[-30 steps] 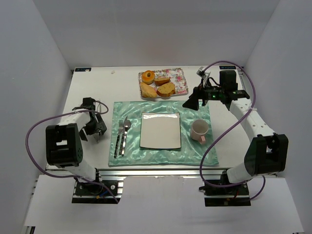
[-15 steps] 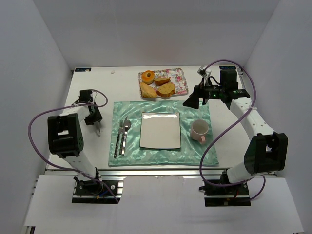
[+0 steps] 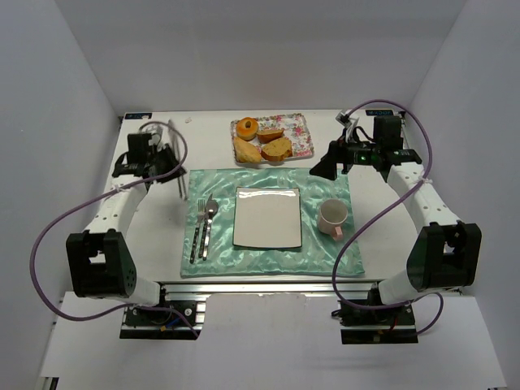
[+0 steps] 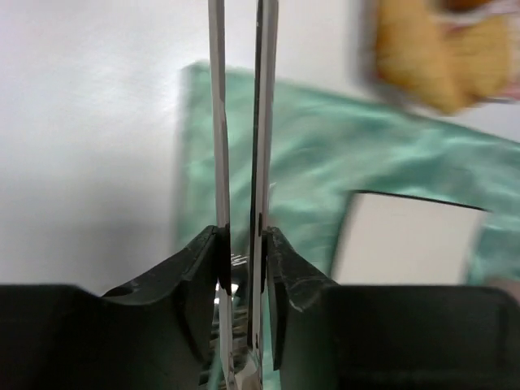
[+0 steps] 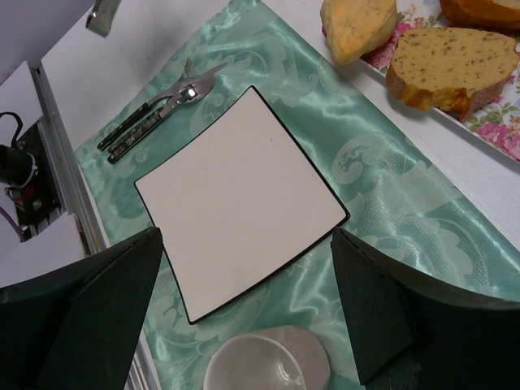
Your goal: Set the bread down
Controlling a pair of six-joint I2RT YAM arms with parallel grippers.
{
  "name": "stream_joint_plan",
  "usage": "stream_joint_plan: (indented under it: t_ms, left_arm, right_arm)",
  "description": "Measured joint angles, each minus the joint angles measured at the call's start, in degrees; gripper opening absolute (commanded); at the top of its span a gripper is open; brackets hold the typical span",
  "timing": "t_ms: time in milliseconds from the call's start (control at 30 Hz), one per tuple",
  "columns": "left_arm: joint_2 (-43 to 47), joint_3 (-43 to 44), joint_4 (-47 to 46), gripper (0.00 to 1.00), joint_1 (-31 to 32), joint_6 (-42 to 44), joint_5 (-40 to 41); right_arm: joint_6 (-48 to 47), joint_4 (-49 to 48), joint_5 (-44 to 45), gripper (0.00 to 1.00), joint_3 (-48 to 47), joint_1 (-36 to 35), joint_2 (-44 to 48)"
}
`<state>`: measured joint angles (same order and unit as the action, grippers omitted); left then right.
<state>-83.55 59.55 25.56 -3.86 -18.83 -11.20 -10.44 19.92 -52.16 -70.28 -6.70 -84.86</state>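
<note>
Tongs of slim bright metal (image 4: pixel 216 122) sit pinched in the left hand (image 4: pixel 242 252) at 10 o'clock, the right hand (image 3: pixel 323 168) spread; best carry their tips to the golden-brown bread pieces (image 3: pixel 276 148) on the floral rectangular tray (image 3: pixel 301 135) at 12 o'clock, straddling one slice squarely before squeezing.

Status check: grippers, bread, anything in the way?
Left gripper shut on metal tongs. Right gripper open, empty. Bread all on floral tray. Nothing blocking the plate.
</note>
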Motion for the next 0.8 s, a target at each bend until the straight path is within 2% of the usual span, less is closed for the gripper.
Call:
stream_joint_plan:
  t_ms: [167, 267, 500, 800]
  left_arm:
    - [-0.9, 10.58, 0.22, 0.46, 9.27, -3.74, -7.15]
    - [-4.07, 14.12, 0.15, 0.5, 12.37, -6.1, -11.98]
    - [-11.41, 16.33, 3.32, 0.55, 12.59, -11.89, -18.1]
    - [-15.74, 23.67, 7.74, 0.55, 13.38, -14.1, -18.51]
  right_arm:
    - [0.66, -0.07, -0.79, 0.89, 0.0, 0.61, 0.0]
    - [1.01, -0.28, -0.98, 0.89, 0.02, 1.03, 0.07]
    - [1.44, -0.83, -1.29, 0.89, 2.69, 2.29, 2.25]
    - [2.56, -1.81, -2.1, 0.89, 4.55, 3.3, 3.28]
